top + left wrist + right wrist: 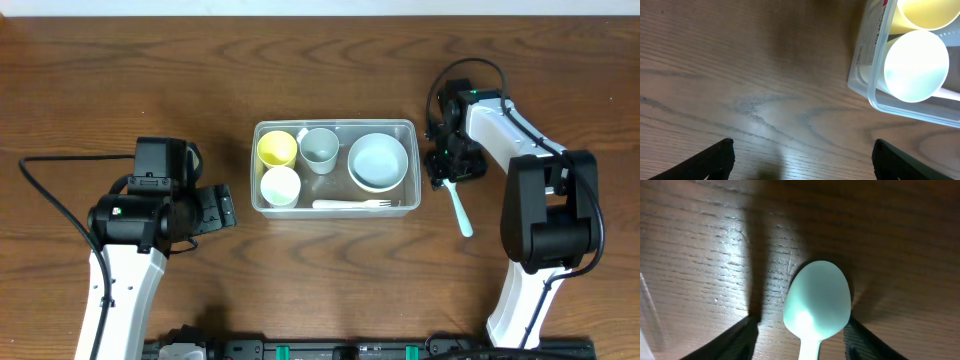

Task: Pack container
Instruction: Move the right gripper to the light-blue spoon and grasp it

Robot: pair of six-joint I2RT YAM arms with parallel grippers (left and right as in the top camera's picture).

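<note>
my right gripper (444, 172) hangs spread over the mint spoon (816, 297), fingers either side of its bowl end (nothing clamped). left gripper (222, 208) gapes empty just left of the container (335, 123), which holds cups (278, 148), a bowl (378, 160) and a fork (352, 205).

container (335, 124) clear | yellow cup (277, 148) | grey cup (319, 148) | spoon (817, 297) mint, perhaps blue | table (120, 80) brown woodgrain
</note>
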